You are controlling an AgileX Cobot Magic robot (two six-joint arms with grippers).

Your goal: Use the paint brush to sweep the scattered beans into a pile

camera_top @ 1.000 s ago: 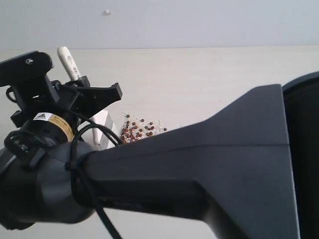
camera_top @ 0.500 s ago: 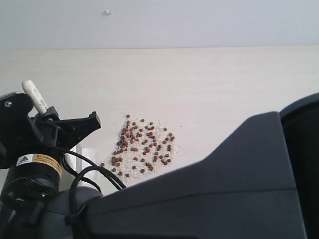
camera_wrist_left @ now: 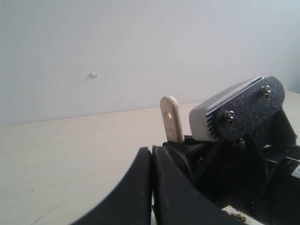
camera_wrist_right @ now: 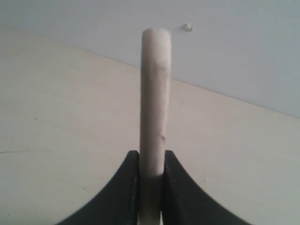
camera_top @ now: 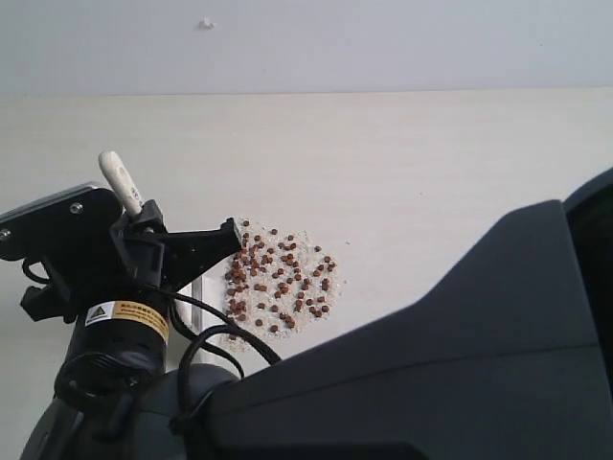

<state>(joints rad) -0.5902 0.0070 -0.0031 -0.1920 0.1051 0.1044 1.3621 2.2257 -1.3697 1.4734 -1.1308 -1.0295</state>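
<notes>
Sweeping is under way: the right hand [camera_wrist_right: 151, 157] clamps the paint brush [camera_top: 120, 182] upright, its head just beside the loosely spread beans [camera_top: 278, 280] on the tabletop [camera_top: 450, 163], while the left hand [camera_wrist_left: 151, 157] is closed and empty, so the next stroke probably needs to push them inward.
</notes>
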